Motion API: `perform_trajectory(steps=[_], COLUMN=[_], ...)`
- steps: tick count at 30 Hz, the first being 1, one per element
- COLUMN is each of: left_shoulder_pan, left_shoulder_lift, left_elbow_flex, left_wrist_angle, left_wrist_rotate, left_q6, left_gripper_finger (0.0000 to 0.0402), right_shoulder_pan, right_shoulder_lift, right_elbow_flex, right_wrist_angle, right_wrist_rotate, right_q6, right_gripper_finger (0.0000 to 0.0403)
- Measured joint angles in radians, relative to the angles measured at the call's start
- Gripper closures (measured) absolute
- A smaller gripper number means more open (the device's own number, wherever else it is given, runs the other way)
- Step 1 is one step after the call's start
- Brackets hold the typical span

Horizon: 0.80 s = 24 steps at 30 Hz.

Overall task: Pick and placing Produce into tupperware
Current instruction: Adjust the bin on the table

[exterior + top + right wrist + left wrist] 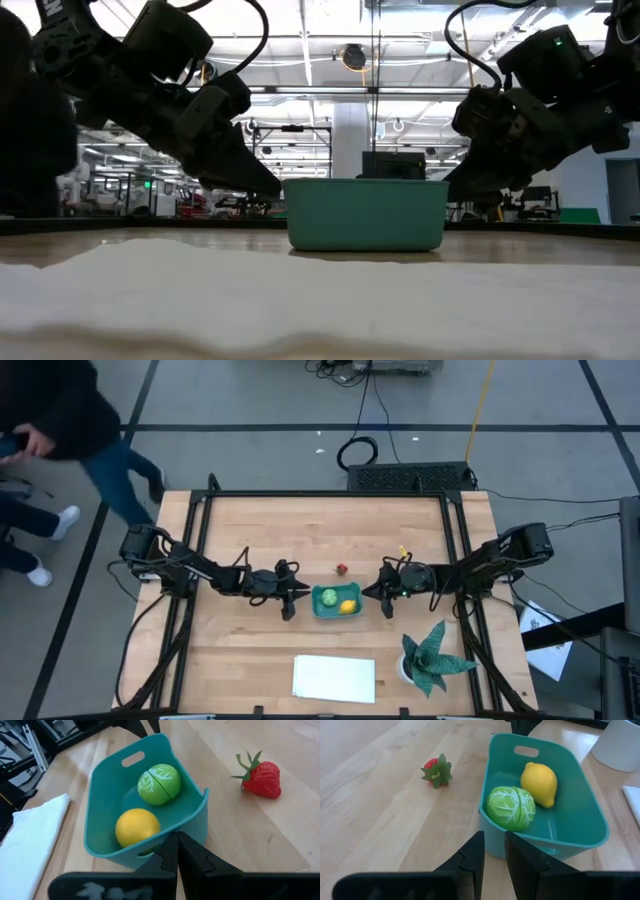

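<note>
The teal tub (318,608) sits at the table's middle and also shows in the low view (365,215). Inside it lie the round light-green piece (511,808) and the yellow lemon (539,783). The red strawberry-like piece (342,569) lies on the bare wood just beyond the tub's far side. My left gripper (493,851) hovers just left of the tub (296,600), fingers a narrow gap apart, holding nothing. My right gripper (177,847) is shut and empty, just right of the tub (379,598).
A flat white sheet (334,678) lies near the table's near edge. A spiky green plant (432,658) in a white pot stands at the near right. A person (60,410) moves beyond the far left corner. Bare wood surrounds the strawberry (262,777).
</note>
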Motion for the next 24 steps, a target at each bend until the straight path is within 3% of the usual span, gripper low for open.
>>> perform_trajectory(steps=[24], left_shoulder_pan=[-0.001], left_shoulder_lift=[0.000], left_elbow_flex=[0.000], left_wrist_angle=[-0.010], left_wrist_rotate=[0.002], left_q6=[0.000], left_gripper_finger=[0.0323], right_shoulder_pan=[0.031], right_shoulder_lift=[0.000], right_elbow_flex=[0.000], right_wrist_angle=[0.000], right_wrist_rotate=[0.007], right_q6=[0.018], right_gripper_finger=[0.0403])
